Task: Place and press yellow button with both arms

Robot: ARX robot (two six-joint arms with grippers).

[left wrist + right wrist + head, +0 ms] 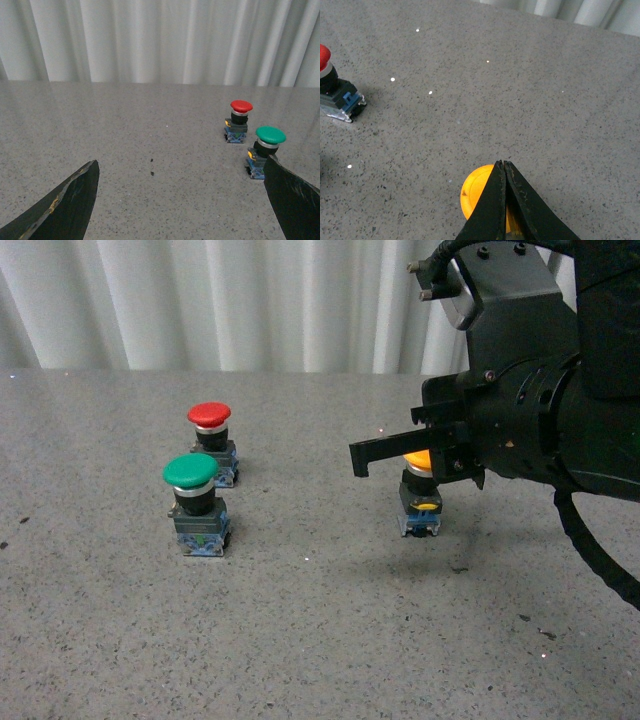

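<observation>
The yellow button [420, 502] stands upright on the grey table at the right, its cap partly hidden by my right arm. My right gripper [362, 457] is shut and empty, its flat black fingers lying across the top of the yellow cap [472, 192]; the tips [501, 164] reach just past the cap's edge. Whether they touch the cap I cannot tell. My left gripper [180, 200] is open and empty, well above bare table, with its fingers [67, 200] spread wide; the green button sits just beyond one fingertip. The left arm does not show in the front view.
A green-capped button [196, 505] and a red-capped button [212, 443] stand close together at the left of the table; both show in the left wrist view, green [265, 150] and red [238, 120]. A white curtain [230, 300] hangs behind the table's far edge.
</observation>
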